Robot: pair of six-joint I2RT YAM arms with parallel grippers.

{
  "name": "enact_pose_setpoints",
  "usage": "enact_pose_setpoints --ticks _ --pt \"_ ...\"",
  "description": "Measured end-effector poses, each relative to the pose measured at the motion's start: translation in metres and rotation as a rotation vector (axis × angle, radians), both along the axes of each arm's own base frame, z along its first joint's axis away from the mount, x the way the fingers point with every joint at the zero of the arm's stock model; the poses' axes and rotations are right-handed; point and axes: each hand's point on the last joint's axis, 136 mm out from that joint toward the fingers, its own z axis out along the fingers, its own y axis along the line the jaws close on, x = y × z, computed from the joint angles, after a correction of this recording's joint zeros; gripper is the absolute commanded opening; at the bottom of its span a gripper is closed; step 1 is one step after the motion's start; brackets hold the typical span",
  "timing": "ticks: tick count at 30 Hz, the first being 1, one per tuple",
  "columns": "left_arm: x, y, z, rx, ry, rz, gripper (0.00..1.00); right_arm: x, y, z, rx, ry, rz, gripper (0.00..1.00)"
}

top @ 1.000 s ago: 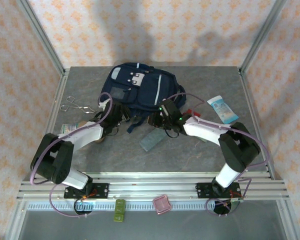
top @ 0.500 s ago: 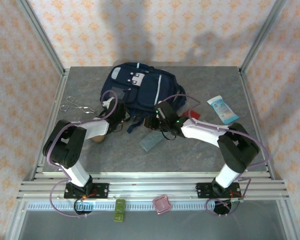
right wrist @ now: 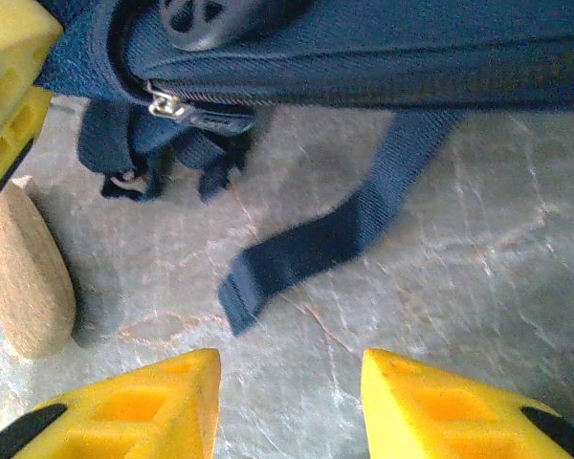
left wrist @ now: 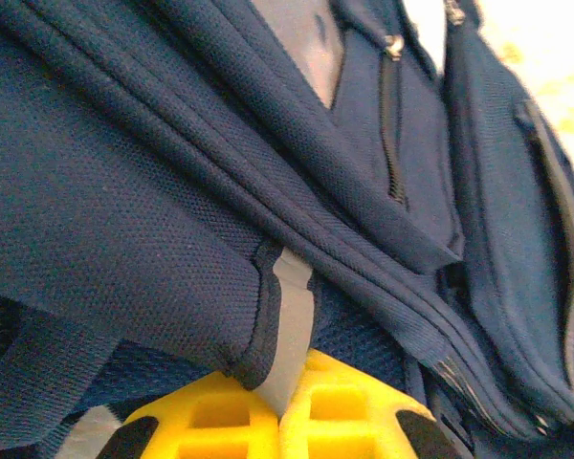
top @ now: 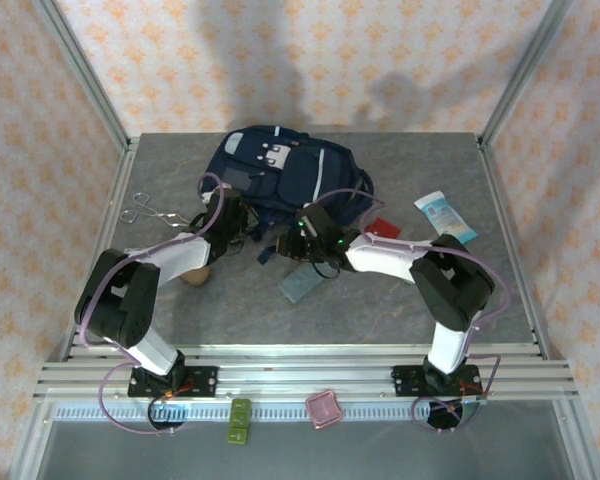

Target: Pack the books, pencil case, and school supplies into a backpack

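Right, you are working on a grey, marble-veined table (top: 360, 310) boxed in by aluminium posts (top: 85, 70) and walls (top: 330, 60) papered in a pale orange flower print. A ribbed metal rail (top: 310, 375) runs along the near edge where both arms are bolted.

Your left claw (top: 236, 215) is pressed together. In its wrist view the two yellow pads (left wrist: 354, 426) meet on a fold of the backpack (top: 280, 175), with a strip of grey trim (left wrist: 289, 316) pinched between them. The bag's navy fabric and zipped pockets rise directly ahead of that claw. The scissors (top: 150, 212) lie well off to its left, and a brown object (top: 194, 272) sits on its near side, beside the forearm; you cannot tell from here what it is.

Your right claw (top: 302, 243) is spread, its yellow fingers (right wrist: 143, 411) apart over bare table with nothing between them. The backpack's lower edge and zip lie just ahead of it, and a loose navy strap (right wrist: 306, 253) trails on the table between bag and fingertips. The grey-blue pencil case (top: 305, 283) lies just on the near side of this claw, flat on the table. A red square piece (top: 382, 227) rests to its right, beside the arm, and the white-and-blue tube (top: 445, 218) lies farther right.
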Motion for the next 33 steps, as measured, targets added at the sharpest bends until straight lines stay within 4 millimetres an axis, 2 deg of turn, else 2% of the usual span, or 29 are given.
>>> enact_pose_setpoints --ticks 6,11,18,20,22,29,33 --pt "-0.006 -0.01 0.008 -0.06 0.01 -0.04 0.0 0.017 0.012 0.01 0.016 -0.082 -0.012 0.45" --pt "-0.008 -0.015 0.012 -0.092 0.014 -0.054 0.0 0.044 0.021 0.019 0.008 -0.16 -0.067 0.45" --pt "-0.007 -0.02 0.023 -0.135 0.003 -0.059 0.0 0.067 0.023 0.017 -0.035 -0.23 -0.134 0.42" --pt "-0.006 -0.02 0.025 -0.142 0.001 -0.055 0.0 0.072 0.025 0.018 -0.048 -0.25 -0.149 0.36" --pt "-0.005 -0.021 0.027 -0.146 -0.003 -0.054 0.0 0.076 0.027 0.019 -0.062 -0.271 -0.154 0.23" --pt "-0.002 -0.023 0.035 -0.154 -0.017 -0.061 0.0 0.082 0.023 0.024 -0.095 -0.316 -0.183 0.02" --pt "-0.002 -0.023 0.034 -0.153 -0.016 -0.061 0.0 0.081 0.021 0.023 -0.102 -0.316 -0.187 0.0"
